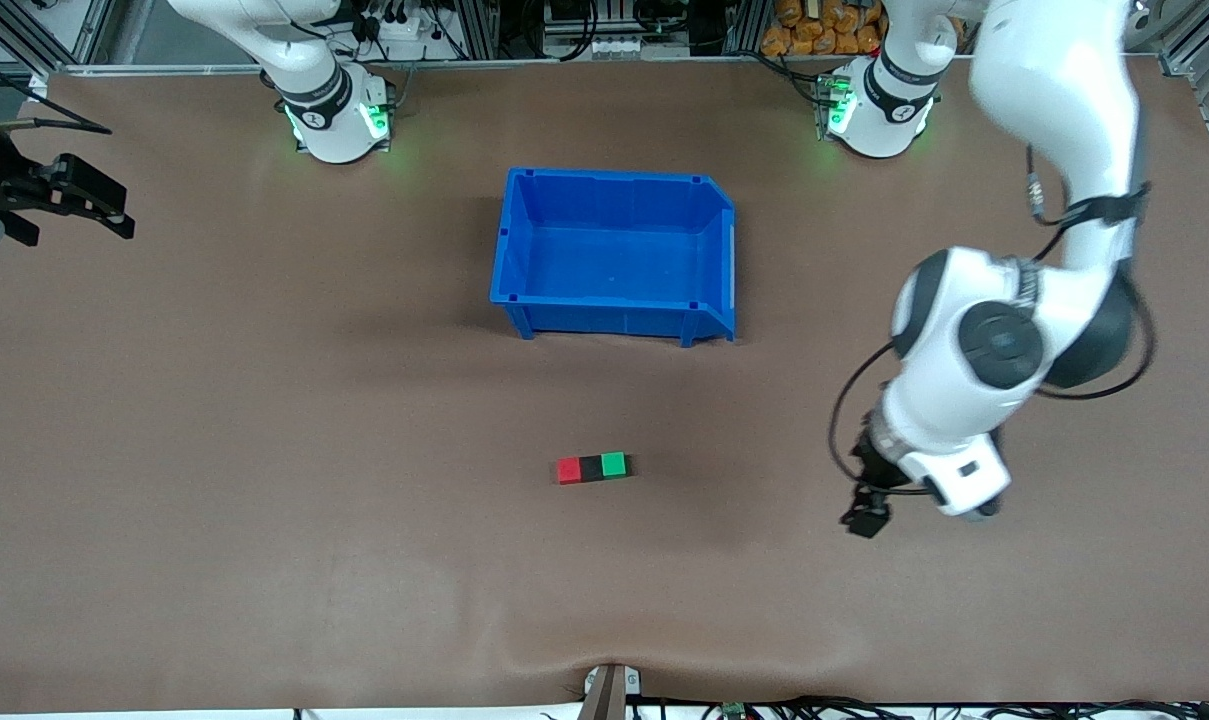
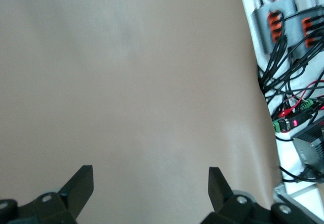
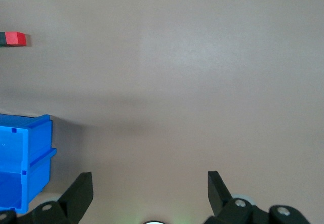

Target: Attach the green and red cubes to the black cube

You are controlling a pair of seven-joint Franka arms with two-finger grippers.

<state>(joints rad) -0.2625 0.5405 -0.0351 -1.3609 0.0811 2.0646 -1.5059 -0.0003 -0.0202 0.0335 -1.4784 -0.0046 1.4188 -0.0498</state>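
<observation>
Over the table's (image 1: 264, 450) right-arm end hangs the right end effector (image 3: 150, 191), spread wide and empty, well apart from the red cube (image 1: 568, 470), black cube (image 1: 591, 468) and green cube (image 1: 614, 464) – touching in a row – while the left end effector (image 2: 151, 188), likewise released, hangs over the left-arm end.
</observation>
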